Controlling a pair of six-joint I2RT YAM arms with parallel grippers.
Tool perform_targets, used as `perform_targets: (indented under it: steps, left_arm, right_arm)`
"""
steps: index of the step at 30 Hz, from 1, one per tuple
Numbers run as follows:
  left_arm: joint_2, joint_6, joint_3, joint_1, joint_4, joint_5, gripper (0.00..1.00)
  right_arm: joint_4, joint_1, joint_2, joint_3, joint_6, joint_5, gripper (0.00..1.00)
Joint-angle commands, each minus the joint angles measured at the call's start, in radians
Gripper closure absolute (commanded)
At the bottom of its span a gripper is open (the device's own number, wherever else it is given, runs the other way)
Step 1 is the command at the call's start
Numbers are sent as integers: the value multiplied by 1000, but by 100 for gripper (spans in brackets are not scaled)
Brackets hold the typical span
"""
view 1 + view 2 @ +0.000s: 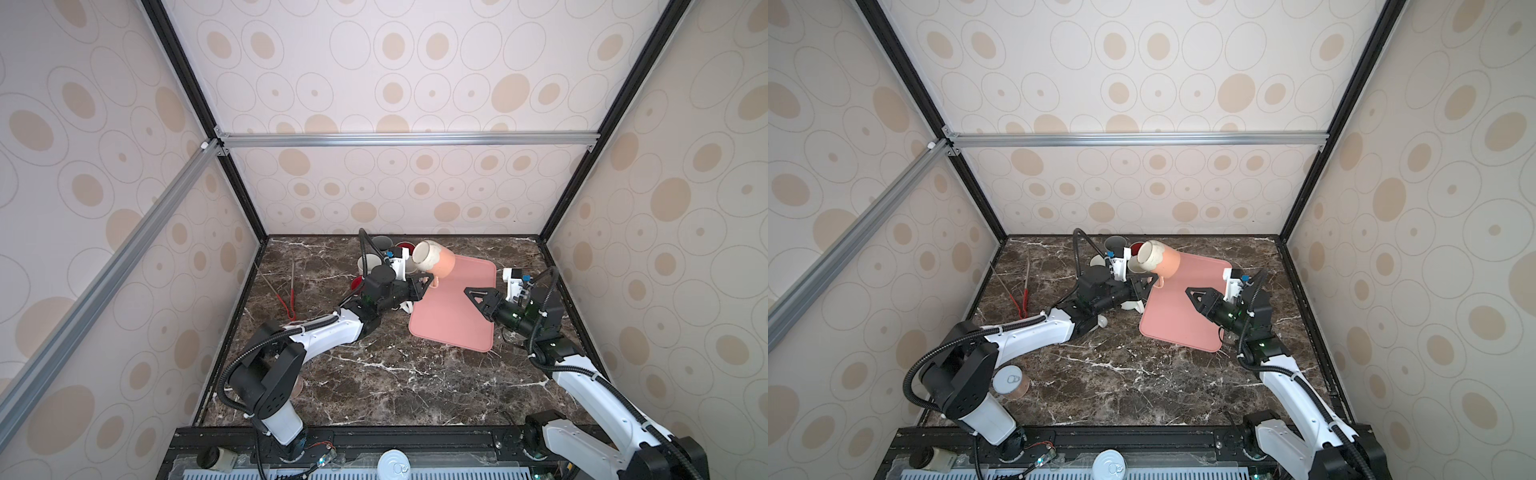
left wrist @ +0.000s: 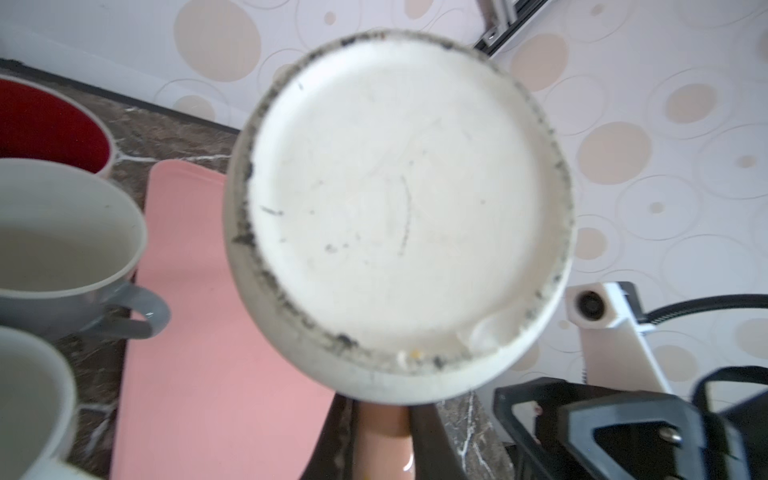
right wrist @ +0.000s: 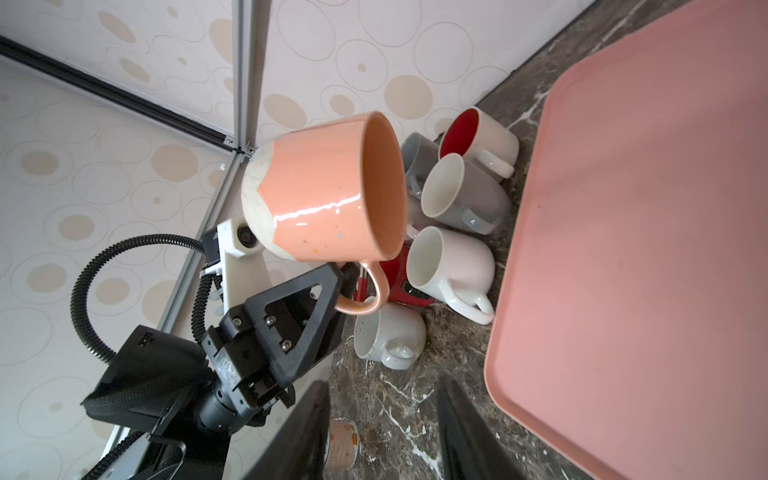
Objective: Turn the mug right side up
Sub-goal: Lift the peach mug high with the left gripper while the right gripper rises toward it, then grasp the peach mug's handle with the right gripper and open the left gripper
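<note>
dark marble worktop [image 1: 374,374], walled in dotted beige paper, frames a turn caught midway: the peach mug [image 1: 434,259] hangs clear of the surface at about 12 o'clock on the worktop, above the far corner of a pink tray [image 1: 457,328], lying roughly on its side, neither upside down nor upright. its cream base [image 2: 399,208] fills the left wrist view, while the right wrist view looks partly into its open mouth [image 3: 384,187]. the left gripper [image 1: 424,286] is clamped narrow on the mug's handle [image 3: 384,291], with the mug body at roughly 1 o'clock from it in both top views. the right gripper [image 1: 471,296] sits over the tray at about 4 o'clock from the mug, well apart from it, its jaws parted and holding nothing. by the look of it, the lift is done and about half the rotation; what remains is to swing the mouth up and set the mug down on its base. a cluster of other mugs [image 3: 457,199] crowds the worktop near the left gripper, at about 11 o'clock from it.
</note>
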Motion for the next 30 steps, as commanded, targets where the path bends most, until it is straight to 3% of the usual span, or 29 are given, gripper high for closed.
perform_targets:
  steps: [1, 11, 23, 28, 30]
  left_arm:
    - [-63, -113, 12, 5, 327, 77, 100]
    - [-37, -311, -24, 6, 573, 138, 100]
    - [-1, -409, -34, 6, 684, 188, 100]
    - [8, -413, -40, 5, 688, 194, 100]
    - [13, -417, -36, 5, 689, 203, 100]
  right_arm:
    - [222, 26, 34, 35, 74, -69, 52]
    - [389, 103, 153, 116, 130, -55, 50]
    - [517, 112, 246, 153, 200, -96, 55]
    - [565, 125, 281, 178, 232, -130, 64]
    - [591, 129, 296, 181, 250, -138, 74]
